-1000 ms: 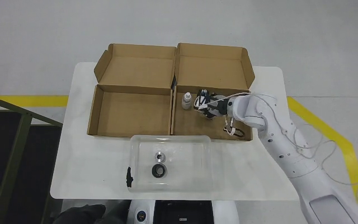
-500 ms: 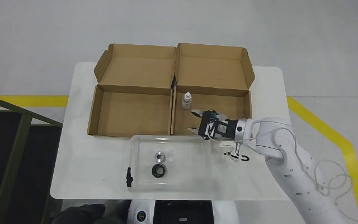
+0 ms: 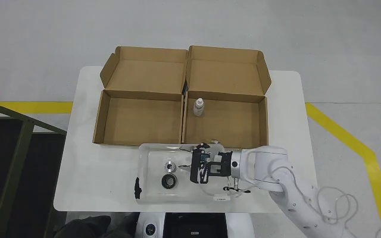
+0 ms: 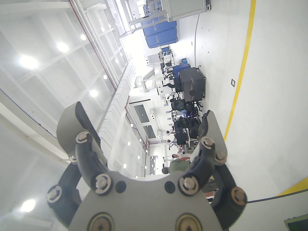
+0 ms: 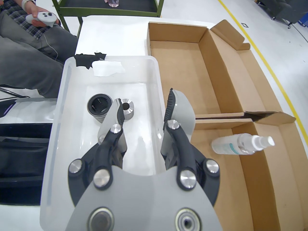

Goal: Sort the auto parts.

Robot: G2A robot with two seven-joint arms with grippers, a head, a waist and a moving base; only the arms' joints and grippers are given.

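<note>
A clear plastic tray (image 3: 149,156) at the table's front holds a silver bushing (image 3: 170,166) and a black ring-shaped bearing (image 3: 170,181). My right gripper (image 3: 195,166) hangs open over the tray's middle, just right of both parts. In the right wrist view the open right gripper (image 5: 144,110) has nothing between its fingers; the silver bushing (image 5: 127,108) lies beside one fingertip (image 5: 119,114), and the black bearing (image 5: 99,105) sits farther out. My left gripper (image 4: 144,121) is open and empty, pointing up into the room.
Two open cardboard boxes stand behind the tray: the left box (image 3: 140,122) holds nothing, while the right box (image 3: 238,125) has a small white spray bottle (image 3: 199,107) lying in it. A green metal cart (image 3: 18,149) stands left of the table.
My right arm has swung from the right box, near the spray bottle, forward and left to over the clear tray. The parts in the tray have not moved.
</note>
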